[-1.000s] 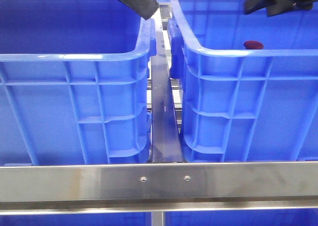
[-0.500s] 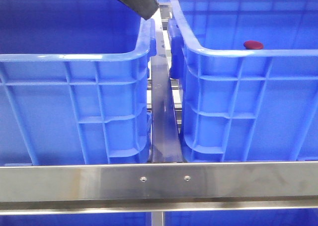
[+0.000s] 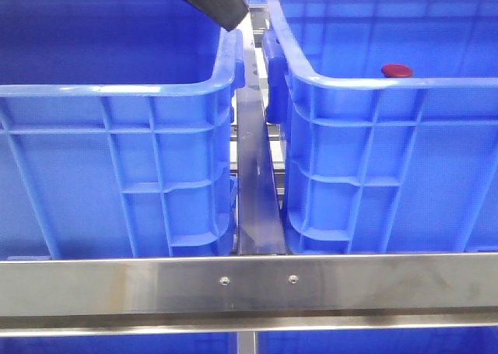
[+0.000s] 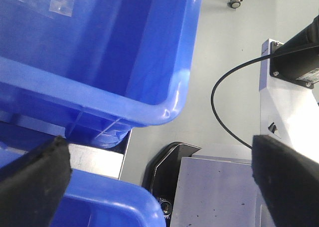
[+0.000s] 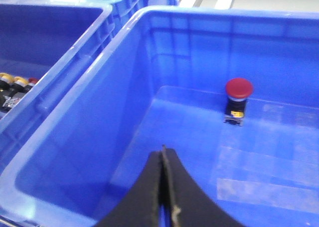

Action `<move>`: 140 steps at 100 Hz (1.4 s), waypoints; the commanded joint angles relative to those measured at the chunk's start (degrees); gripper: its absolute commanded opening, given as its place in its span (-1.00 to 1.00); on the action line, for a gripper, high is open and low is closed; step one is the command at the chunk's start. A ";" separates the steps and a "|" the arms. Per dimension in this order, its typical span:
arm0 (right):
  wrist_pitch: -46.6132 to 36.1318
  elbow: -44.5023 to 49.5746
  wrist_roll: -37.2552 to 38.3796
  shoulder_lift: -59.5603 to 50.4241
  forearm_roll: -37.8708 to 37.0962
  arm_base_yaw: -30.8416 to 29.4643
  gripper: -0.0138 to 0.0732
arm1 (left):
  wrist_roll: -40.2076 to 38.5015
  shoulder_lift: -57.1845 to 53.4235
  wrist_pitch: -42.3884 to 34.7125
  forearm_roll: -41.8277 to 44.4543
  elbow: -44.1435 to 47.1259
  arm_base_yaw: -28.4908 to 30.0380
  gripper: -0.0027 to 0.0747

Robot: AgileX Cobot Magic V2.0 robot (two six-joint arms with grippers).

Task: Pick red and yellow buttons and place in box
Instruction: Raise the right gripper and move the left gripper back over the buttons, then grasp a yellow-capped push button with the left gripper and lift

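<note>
Right wrist view showed the right claw (image 5: 163, 187) pressed together and empty above the blue crate (image 5: 70, 137), whose floor carried the red button (image 5: 239, 89) near the far wall. Left claw (image 4: 159, 172) was spread wide over a neighbouring crate's rim (image 4: 164, 107).

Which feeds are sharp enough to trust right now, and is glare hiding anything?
Front view: sharp, mild glare on the steel rail, red button clear. Right wrist view: soft, slightly blurred, button still readable. Left wrist view: near finger pads blurred, crate rim shiny.
</note>
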 commanded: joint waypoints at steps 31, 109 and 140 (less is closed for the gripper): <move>0.44 2.71 -0.60 -10.36 1.30 -0.19 -0.84 | -7.54 -2.53 -1.48 1.59 -3.60 0.64 0.86; 0.85 2.71 -0.60 -10.36 1.30 -0.19 -0.84 | -52.37 -1.90 -15.33 41.09 -8.03 7.04 0.86; 0.85 2.71 -0.60 -10.36 1.30 -0.19 -0.84 | -55.96 2.84 -15.49 44.70 -8.07 7.04 0.86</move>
